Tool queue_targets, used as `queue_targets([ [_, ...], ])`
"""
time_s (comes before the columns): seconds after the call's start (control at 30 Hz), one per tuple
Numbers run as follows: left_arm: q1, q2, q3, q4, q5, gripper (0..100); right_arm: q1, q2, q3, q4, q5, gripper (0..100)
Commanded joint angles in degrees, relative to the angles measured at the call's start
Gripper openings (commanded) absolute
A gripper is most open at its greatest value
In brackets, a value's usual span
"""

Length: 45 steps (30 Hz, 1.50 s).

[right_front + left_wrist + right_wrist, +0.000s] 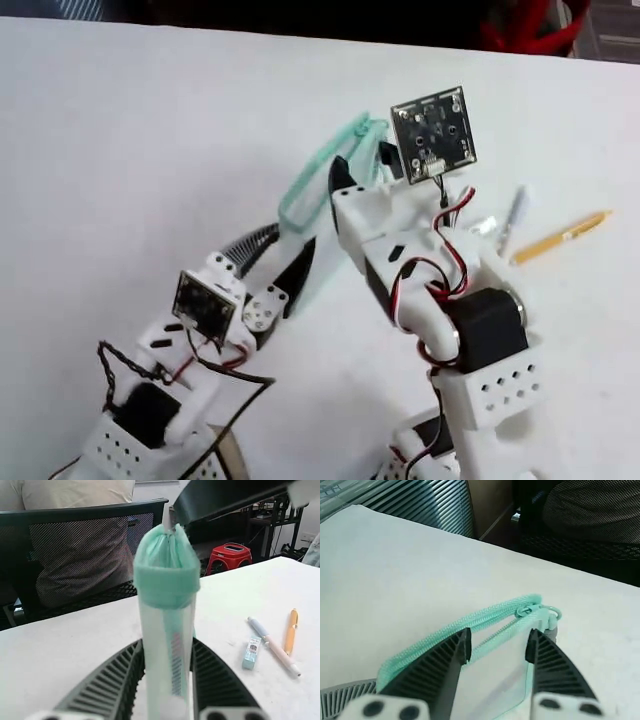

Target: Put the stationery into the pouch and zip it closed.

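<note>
Three loose items on the worktop (pixel 75 645): orange pen (pixel 291 631), pale pen (pixel 272 645), eraser (pixel 251 652). Pinches the green pouch (pixel 165 580) by one end in left jaws; straddles its zip end (pixel 526 611) with right jaws, spread.

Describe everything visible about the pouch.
The pouch is a slim clear-plastic case with a mint-green zip band and a ring pull. One end is clamped by the left gripper; the right gripper, open, straddles the zip near the pull. The zip looks partly open. Something long shows inside, too blurred to name.
</note>
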Motion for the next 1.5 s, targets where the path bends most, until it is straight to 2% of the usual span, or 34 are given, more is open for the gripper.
queue_targets([
  [0.0, -0.66, 0.4, 0.09, -1.05, -0.62, 13, -0.31, -0.57, -0.18, 0.04, 0.62, 16.9],
  [0.93, -0.92, 0.4, 0.09, -1.05, -0.62, 13, 0.31, -2.07, -3.43, -1.27, 0.7, 16.9],
  [1.03, -1.01, 0.4, 0.09, -1.05, -0.62, 13, 2.86, -4.53, -7.65, -1.27, 2.2, 16.9],
  [1.27, -1.1, 0.4, 0.0, -1.05, -0.62, 13, 3.91, -7.52, -8.18, 1.27, 2.55, 16.8],
  [1.47, -1.1, 0.4, 0.0, -0.97, -0.62, 13, 13.85, -7.16, -11.96, 1.27, 2.55, 16.8],
])
